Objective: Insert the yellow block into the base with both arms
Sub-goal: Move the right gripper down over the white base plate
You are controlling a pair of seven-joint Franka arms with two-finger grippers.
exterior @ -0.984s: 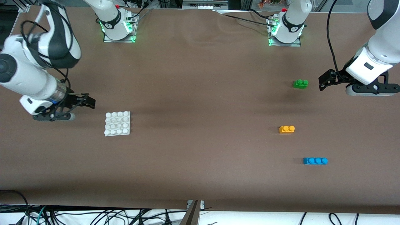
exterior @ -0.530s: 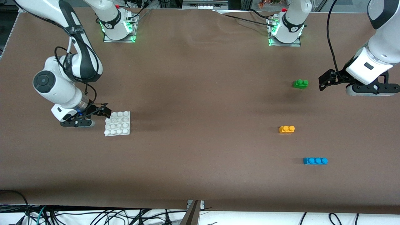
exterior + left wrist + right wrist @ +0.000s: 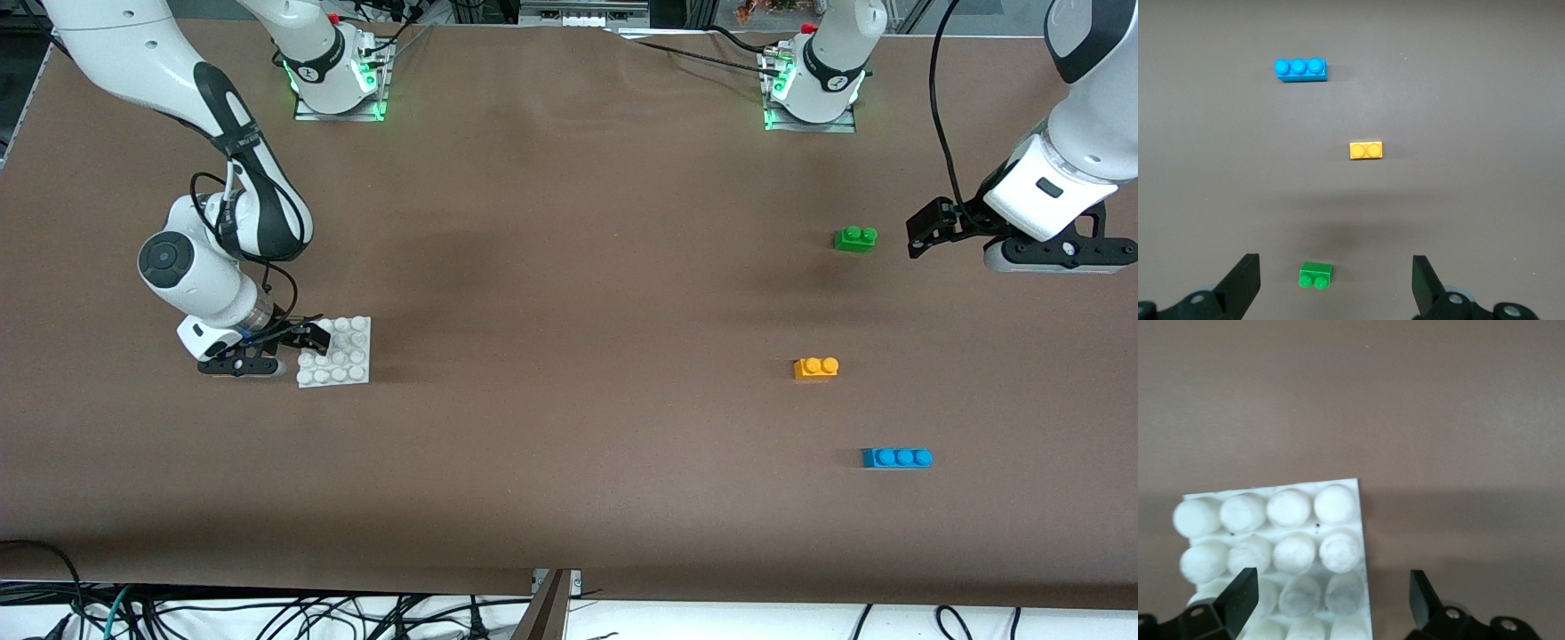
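Right gripper (image 3: 313,337) low over the base (image 3: 342,357), at the base's edge toward the right arm's end of the table. Fingers apart. In the right wrist view the two black fingertips (image 3: 1238,599) straddle part of the stud grid, one over the base (image 3: 1298,540), the other over bare table just beside its edge. Whether the tips touch the plate, cannot tell. Nothing held.

Base lies flat on the brown table (image 3: 569,356), sixteen white studs up, toward the right arm's end.

Left gripper (image 3: 925,227) hangs in the air over the table near the left arm's end, beside the green brick (image 3: 855,238) and apart from it. Fingers spread wide, empty; the left wrist view shows both fingertips (image 3: 1241,283) with the green brick (image 3: 1315,275) on the table between them, well below.

Yellow block (image 3: 816,367) sits on the table, studs up, untouched, well apart from the base. It lies nearer the front camera than the green brick, farther from it than the blue brick (image 3: 896,458). Left wrist view has all three: yellow block (image 3: 1366,150) between green brick and blue brick (image 3: 1300,69), none touching
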